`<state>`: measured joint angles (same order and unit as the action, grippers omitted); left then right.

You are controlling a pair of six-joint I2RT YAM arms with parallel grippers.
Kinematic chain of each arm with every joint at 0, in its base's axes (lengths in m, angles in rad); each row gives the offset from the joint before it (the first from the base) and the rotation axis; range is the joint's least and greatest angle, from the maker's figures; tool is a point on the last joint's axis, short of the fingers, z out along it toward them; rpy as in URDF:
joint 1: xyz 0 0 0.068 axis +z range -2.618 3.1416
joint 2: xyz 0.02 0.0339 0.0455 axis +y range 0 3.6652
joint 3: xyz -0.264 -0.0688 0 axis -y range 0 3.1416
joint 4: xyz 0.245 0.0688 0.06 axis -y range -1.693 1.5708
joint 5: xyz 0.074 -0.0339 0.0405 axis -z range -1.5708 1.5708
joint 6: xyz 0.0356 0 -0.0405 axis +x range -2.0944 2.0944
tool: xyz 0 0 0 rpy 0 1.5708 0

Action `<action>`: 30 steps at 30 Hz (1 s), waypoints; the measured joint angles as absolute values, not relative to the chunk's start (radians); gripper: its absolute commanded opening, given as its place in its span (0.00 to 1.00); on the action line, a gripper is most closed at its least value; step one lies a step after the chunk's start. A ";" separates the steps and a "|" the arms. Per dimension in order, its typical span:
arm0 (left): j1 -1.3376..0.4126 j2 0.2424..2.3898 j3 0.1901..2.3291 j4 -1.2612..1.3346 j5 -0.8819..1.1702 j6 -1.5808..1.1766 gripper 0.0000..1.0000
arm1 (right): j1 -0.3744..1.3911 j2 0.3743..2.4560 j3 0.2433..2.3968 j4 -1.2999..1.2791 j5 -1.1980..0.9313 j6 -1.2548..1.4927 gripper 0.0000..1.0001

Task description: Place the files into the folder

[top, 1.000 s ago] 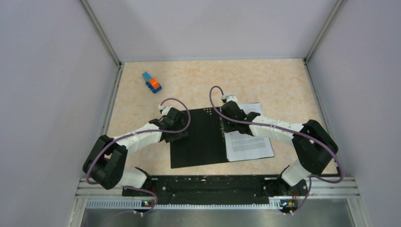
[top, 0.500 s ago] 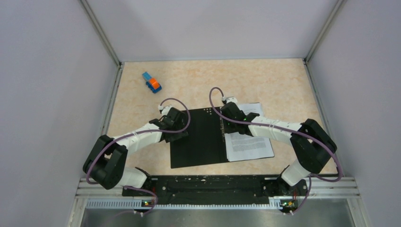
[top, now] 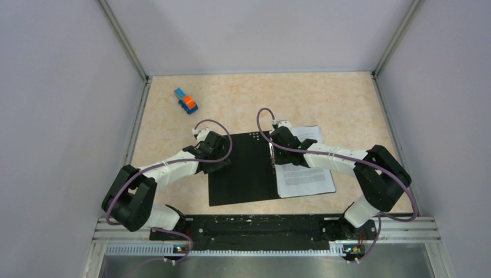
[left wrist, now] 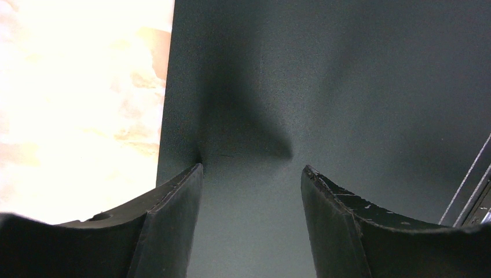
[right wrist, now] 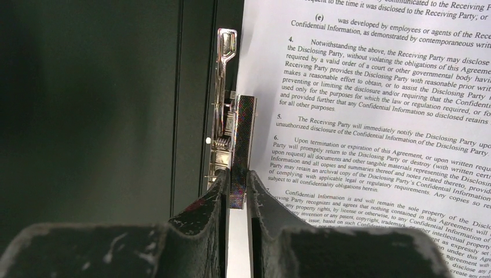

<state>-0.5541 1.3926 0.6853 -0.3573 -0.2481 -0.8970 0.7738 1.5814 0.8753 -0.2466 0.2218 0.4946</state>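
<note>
The folder (top: 243, 174) lies open in the middle of the table, black inside facing up. White printed files (top: 307, 174) rest on its right half, their left edge along the metal spine clip (right wrist: 223, 116). In the right wrist view the files (right wrist: 376, 116) fill the right side. My right gripper (right wrist: 236, 174) is shut on the clip's raised dark lever (right wrist: 243, 127); from above this gripper (top: 272, 152) sits over the spine. My left gripper (left wrist: 252, 168) stands open over the folder's left flap (left wrist: 347, 87) near its left edge, nothing between its fingers; from above it (top: 223, 157) is at the flap's left side.
A small blue-and-orange toy block (top: 186, 101) lies at the back left of the beige table (top: 336, 104). Grey walls close in the left, right and far sides. The arm bases stand on the black rail (top: 255, 226) at the near edge.
The right gripper's jaws have narrowed onto the clip lever. Both arms have stayed nearly where they were, and the folder and files have not moved.
</note>
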 measured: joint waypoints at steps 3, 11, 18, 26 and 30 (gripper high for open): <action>-0.554 1.392 0.682 -0.348 -0.255 -0.915 0.69 | 0.774 1.576 0.870 -0.245 0.222 0.500 0.10; -0.554 1.383 0.669 -0.327 -0.269 -0.963 0.69 | 0.774 1.551 0.836 -0.241 0.203 0.509 0.09; -0.554 1.384 0.666 -0.314 -0.270 -0.981 0.69 | 0.774 1.538 0.813 -0.218 0.200 0.520 0.09; -0.554 1.384 0.666 -0.314 -0.271 -0.991 0.69 | 0.777 1.536 0.798 -0.200 0.200 0.528 0.09; -0.554 1.384 0.666 -0.313 -0.271 -0.994 0.69 | 0.780 1.536 0.797 -0.200 0.204 0.528 0.09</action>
